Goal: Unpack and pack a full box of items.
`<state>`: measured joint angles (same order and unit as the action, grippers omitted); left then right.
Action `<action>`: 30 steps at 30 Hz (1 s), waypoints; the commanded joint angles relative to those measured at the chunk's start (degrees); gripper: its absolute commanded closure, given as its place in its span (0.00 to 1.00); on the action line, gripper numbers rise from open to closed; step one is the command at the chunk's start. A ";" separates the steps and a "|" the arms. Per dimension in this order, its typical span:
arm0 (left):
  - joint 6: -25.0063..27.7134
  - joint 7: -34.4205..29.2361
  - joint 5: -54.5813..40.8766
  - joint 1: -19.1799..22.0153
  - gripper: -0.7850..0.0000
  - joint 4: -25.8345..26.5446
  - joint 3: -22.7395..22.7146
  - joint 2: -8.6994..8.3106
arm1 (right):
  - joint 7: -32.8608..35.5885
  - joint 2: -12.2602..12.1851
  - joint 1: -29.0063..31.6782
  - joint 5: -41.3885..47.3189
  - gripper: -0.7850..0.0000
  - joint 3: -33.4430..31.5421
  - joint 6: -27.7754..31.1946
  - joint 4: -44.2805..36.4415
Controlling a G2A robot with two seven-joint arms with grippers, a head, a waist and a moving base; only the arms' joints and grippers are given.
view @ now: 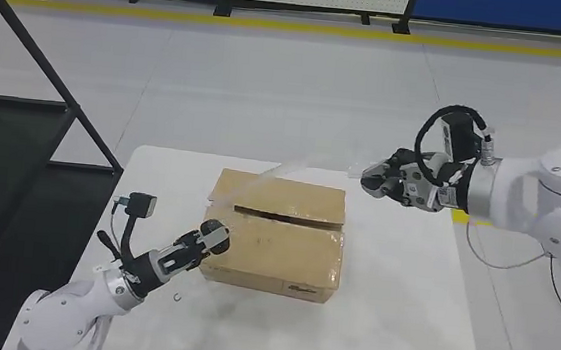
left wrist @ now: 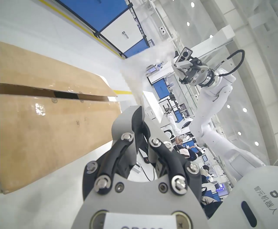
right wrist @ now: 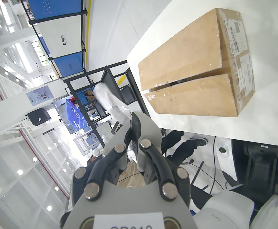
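So, status:

1. Progress: early in the unpack half. The tape strip [right wrist: 108,99] is lifted off the top seam of the box [view: 275,240], but both top flaps lie flat. I'd judge that opening the flaps, taking the items out and repacking them are all left to do.
2. Box: sits on the white table [view: 399,316], centre of the top view. It is closed apart from 1 short dark slit along the seam between the 2 flaps. Shipping labels are on 1 end face.
3. Contents: nothing can be made out through the slit, and no items are out on the table.
4. Right gripper [view: 368,180]: clamped on 1 end of the tape strip, held in the air at right of centre in the top view, past the box's far right corner.
5. Tape strip: clear and crumpled. It runs from the right claw back toward the left side of the box.
6. Left gripper [view: 217,232]: lower left of centre in the top view, at the box's left edge. Its fingers are pressed together. In the left wrist view the strip comes right down to their tips, but I can't tell whether they pinch it or it passes behind.
7. Risk, my read: the strip may cling to a claw and need shaking off.
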<state>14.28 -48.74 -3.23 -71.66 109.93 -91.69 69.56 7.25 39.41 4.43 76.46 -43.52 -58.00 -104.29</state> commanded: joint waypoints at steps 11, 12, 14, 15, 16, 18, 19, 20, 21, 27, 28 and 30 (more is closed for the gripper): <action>-2.13 -0.08 -1.12 -0.37 1.00 0.51 -0.37 -0.15 | 1.38 -0.01 1.80 -1.80 1.00 0.89 0.00 -0.62; -3.27 -0.79 -1.53 -0.47 1.00 0.61 -0.79 -0.29 | 2.35 -0.04 1.96 -2.10 1.00 1.54 0.00 -0.27; -5.87 -3.57 -4.11 -0.21 1.00 0.59 -2.01 -0.62 | 5.23 -0.17 1.49 -2.82 1.00 2.70 0.00 0.84; -7.77 -5.85 -5.99 -0.11 1.00 0.17 -2.61 -0.83 | 6.95 -0.27 1.12 -3.31 1.00 3.53 0.00 1.58; -9.53 -7.83 -7.43 0.41 1.00 0.10 -3.66 -1.07 | 8.71 -0.39 0.51 -3.94 1.00 4.14 0.00 2.38; -12.35 -10.63 -8.88 1.33 1.00 -0.45 -5.54 -1.55 | 13.05 -0.61 -0.51 -4.94 1.00 5.98 0.00 3.96; -13.70 -12.12 -9.59 1.99 1.00 -0.58 -6.31 -1.78 | 15.43 -0.71 -1.31 -5.99 1.00 6.80 0.00 4.61; -15.69 -13.94 -10.40 2.54 1.00 -1.04 -6.79 -2.02 | 17.53 -0.79 -1.84 -7.08 1.00 7.91 0.00 5.64; -16.96 -15.28 -10.71 3.30 1.00 -1.17 -7.39 -2.27 | 20.14 -0.82 -2.47 -8.00 1.00 9.22 0.00 6.36; -28.89 -23.75 -12.89 9.19 1.00 -5.44 -9.93 -3.90 | 34.22 -0.38 -6.96 -14.43 1.00 16.86 0.00 11.80; -30.45 -25.16 -13.00 10.28 1.00 -6.11 -10.04 -4.18 | 36.38 -0.19 -7.96 -15.25 1.00 17.96 0.00 12.92; -32.90 -27.35 -12.84 12.42 1.00 -7.42 -10.18 -4.74 | 39.04 0.30 -9.40 -16.36 1.00 20.47 0.00 14.37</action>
<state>-17.14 -74.93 -16.16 -60.33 103.24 -101.88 65.09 45.14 39.47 -4.27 60.43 -24.29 -58.00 -90.51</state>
